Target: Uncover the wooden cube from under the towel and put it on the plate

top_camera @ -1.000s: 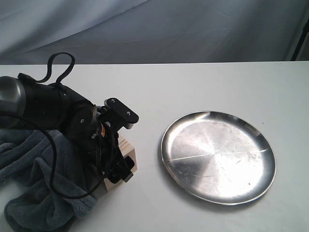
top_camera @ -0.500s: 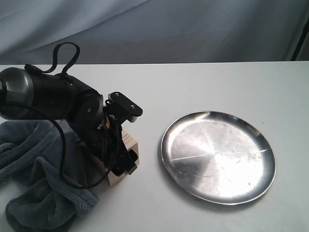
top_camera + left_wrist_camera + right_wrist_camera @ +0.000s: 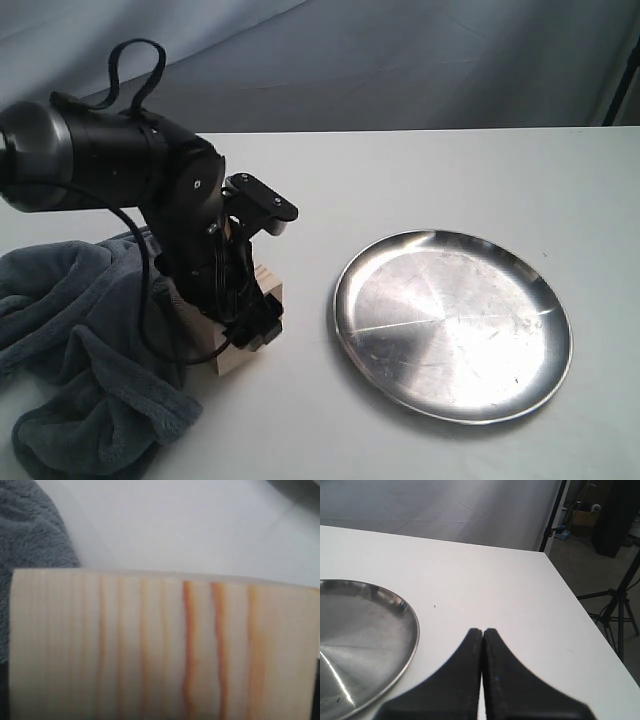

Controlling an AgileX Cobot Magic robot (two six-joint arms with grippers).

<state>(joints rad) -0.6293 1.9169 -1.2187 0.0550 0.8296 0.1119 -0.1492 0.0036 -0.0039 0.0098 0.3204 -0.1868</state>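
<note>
I have the left claw (image 3: 250, 322) pinching the wooden cube (image 3: 235, 358), its black fingers clamped on the block's sides. The cube sits tilted near the left end of the desk (image 3: 450, 170), towards the edge nearest the camera. I cannot tell whether its underside is touching the surface. In the left wrist view the cube (image 3: 165, 650) fills most of the picture, its orange grain lines running straight.

The towel (image 3: 80, 340) lies bunched at the near left corner, just beside the cube, which is uncovered. The plate (image 3: 455, 325) rests flat to the right of the middle, apart from the cube.

My right claw (image 3: 482, 632) has its fingers pressed together, holding nothing. It hangs over bare desk between the plate (image 3: 360, 630) and the right edge.
</note>
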